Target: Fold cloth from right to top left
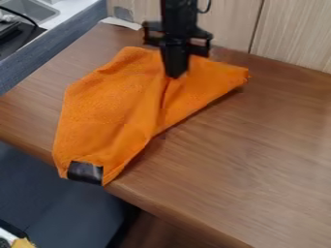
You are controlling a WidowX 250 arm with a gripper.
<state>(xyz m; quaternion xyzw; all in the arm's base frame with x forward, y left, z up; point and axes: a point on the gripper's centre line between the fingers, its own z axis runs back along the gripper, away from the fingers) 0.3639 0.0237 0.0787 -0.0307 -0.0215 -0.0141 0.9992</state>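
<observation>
The gripper (175, 75) hangs down from the top edge, its tip at the upper middle of the orange cloth (110, 106). The cloth lies on the left part of the wooden table, creased and partly folded, with a ridge running down from the gripper's tip. One corner of it points right, and its lower end with a black patch (84, 172) lies at the table's front left edge. Whether the fingers hold any cloth cannot be made out.
The brown wooden table (259, 160) meets a light wood panel (294, 34) at the back. At the upper left stand a counter and a grey sink (32, 9). The table's front edge runs from the left down to the lower right.
</observation>
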